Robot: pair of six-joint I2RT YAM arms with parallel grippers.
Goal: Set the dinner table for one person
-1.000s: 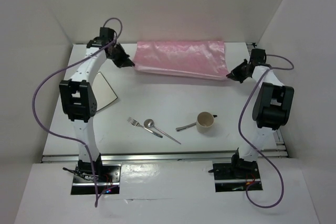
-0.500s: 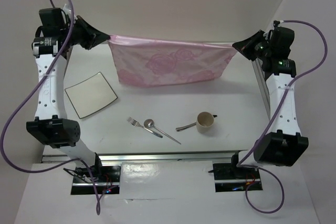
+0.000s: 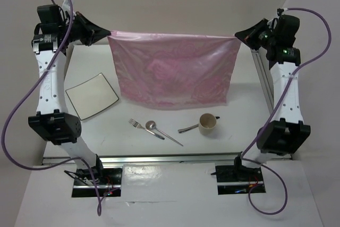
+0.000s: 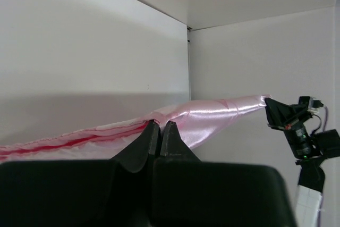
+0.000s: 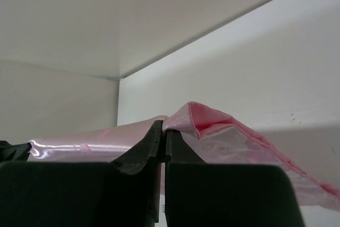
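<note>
The dinner table point(image 3: 159, 150) lay white beneath my two arms, with metal rails along its near edge. On its near half sat one square plate point(image 3: 91, 95) to the left, then one fork point(image 3: 139, 125) with one spoon point(image 3: 159, 131) just beside it. Further right, a third piece of cutlery point(image 3: 187, 128) touched one cup point(image 3: 207, 123) with its end. Above the far half hung one pink cloth point(image 3: 172, 70), spread flat like a curtain and hiding the tabletop behind it. I could not tell whether its lower edge touched the table. My left gripper point(image 3: 106, 38) was pinched tight on the cloth's upper left corner. My right gripper point(image 3: 237, 36) was pinched likewise on the upper right corner, and the top edge ran taut between them. Both arms stood raised high and wide apart, wrists turned inward toward each other.
</note>
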